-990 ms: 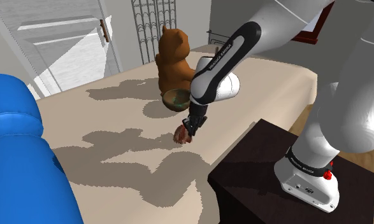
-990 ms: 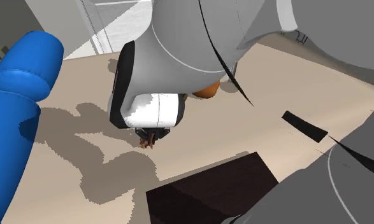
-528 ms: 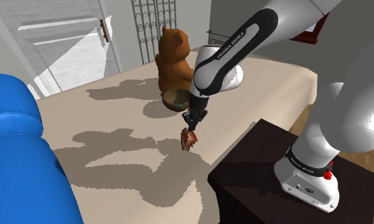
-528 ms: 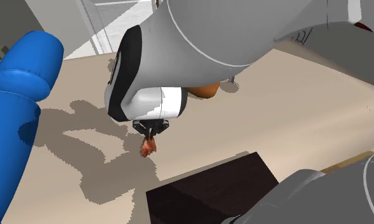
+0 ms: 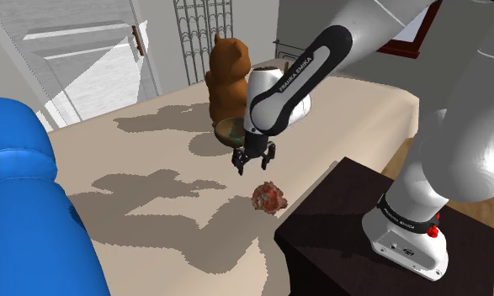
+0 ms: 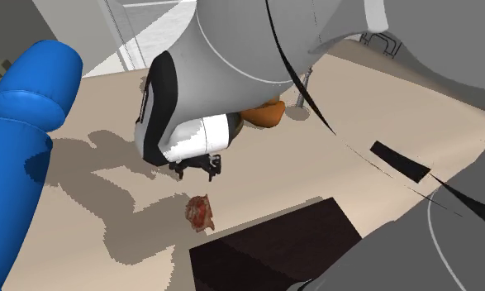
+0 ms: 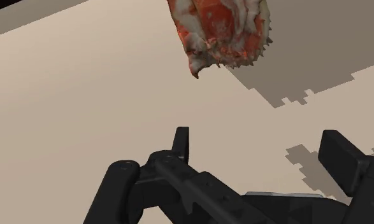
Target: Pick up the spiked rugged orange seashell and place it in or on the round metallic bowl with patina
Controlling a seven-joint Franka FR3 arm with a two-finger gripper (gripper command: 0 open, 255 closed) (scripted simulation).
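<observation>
Slipped grasp, near to far. Just beside the dark stand (image 5: 354,210), the spiked orange-red seashell (image 5: 268,198) lies loose on the beige surface (image 5: 152,151); 0.5 s ago it hung from the fingers. Gripper (image 5: 252,166) hovers above and beyond it, jaws well apart, holding nothing. Bowl (image 5: 230,130) w/ greenish inside sits farther back, against the teddy bear (image 5: 228,76). Judgement: transfer lost; re-grasp req'd.

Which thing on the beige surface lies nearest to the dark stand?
The spiky orange shell; the bowl and the brown bear sit farther from it, beside each other.
</observation>
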